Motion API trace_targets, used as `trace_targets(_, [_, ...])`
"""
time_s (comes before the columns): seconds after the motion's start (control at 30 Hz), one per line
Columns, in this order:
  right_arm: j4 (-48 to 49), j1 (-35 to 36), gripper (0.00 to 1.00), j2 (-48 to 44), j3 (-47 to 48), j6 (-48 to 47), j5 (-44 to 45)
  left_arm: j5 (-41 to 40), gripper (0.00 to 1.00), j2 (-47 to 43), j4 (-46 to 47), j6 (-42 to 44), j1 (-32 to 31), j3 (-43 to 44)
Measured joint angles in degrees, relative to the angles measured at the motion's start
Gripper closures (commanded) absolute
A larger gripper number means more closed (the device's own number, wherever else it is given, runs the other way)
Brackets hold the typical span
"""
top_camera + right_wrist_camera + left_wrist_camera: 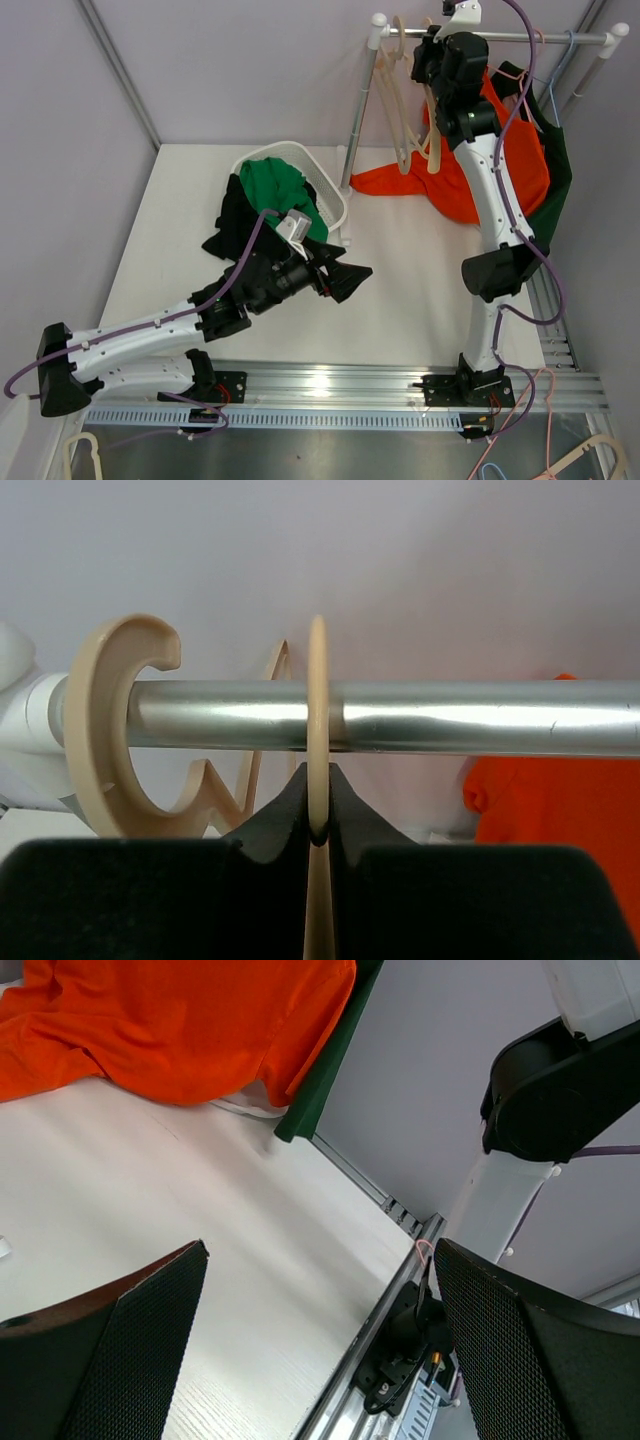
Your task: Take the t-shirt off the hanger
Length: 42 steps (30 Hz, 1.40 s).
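Right wrist view first: my right pincer (318,825) is closed hard on the thin cream hanger (318,700), its two black fingers pinching the hook just under the rail (480,715). The hook loops up over the rail and sits edge-on to the lens. A second hanger (95,730) hooks over the rail further toward its white end cap, close to the one I hold.

The orange t-shirt (560,820) hangs below the rail on the other side of my grip, near the fingers but not touching them. From the top external view it drapes down from under the rail, and its lower edge spreads onto the table (400,290). I cannot tell which hanger it hangs on. A dark green garment (558,165) hangs from the rail just behind it.

My left pincer (350,280) sits high over the table, well away from the rail, with its fingers (130,1350) spread wide and nothing between them. Beyond it, a white basket (335,200) stands beside the rail's upright post, with green cloth (280,185) inside and black cloth (235,225) spilling over its side.
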Motion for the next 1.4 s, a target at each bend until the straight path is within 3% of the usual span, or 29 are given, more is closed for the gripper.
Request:
trace_targets(0.07, [-0.37, 0.20, 0.63, -0.13, -0.07, 0.24, 0.11, -0.02, 0.00, 0.00, -0.24, 0.00, 0.00, -0.04])
trace_targets(0.17, [-1.14, 0.33, 0.47, -2.21, -3.13, 0.59, 1.86, -0.04, 0.01, 0.00, -0.33, 0.02, 0.00, -0.04])
trace_targets(0.37, [-5.62, -1.09, 0.41, -11.28, -12.35, 0.70, 7.98, -0.55, 0.00, -1.25, -2.27, 1.14, 0.00, -0.07])
trace_targets(0.47, [-7.21, -4.22, 0.29, -17.05, -15.56, 1.29, 10.29, -0.66, 0.01, -3.02, -3.21, 1.64, 0.00, -0.07])
trace_targets(0.67, [-9.35, -16.13, 0.30, -24.70, -17.75, 4.42, 8.39, -0.59, 0.00, -4.66, -4.33, 2.86, 0.00, -0.07])
trace_targets(0.83, [-13.64, -26.21, 0.29, -18.25, -9.53, 7.37, 0.96, -0.57, 0.01, -4.66, -5.53, 2.99, 0.00, -0.09])
trace_targets(1.07, [-17.51, -27.26, 0.31, -5.95, -4.07, 9.20, -9.62, -0.63, 0.00, -4.66, -6.88, 4.22, 0.00, -0.09])
trace_targets(1.4, [-14.86, -27.61, 0.30, -2.43, -4.07, 9.62, -13.03, 0.66, 0.00, -4.70, -7.23, 5.31, 0.00, -0.09])
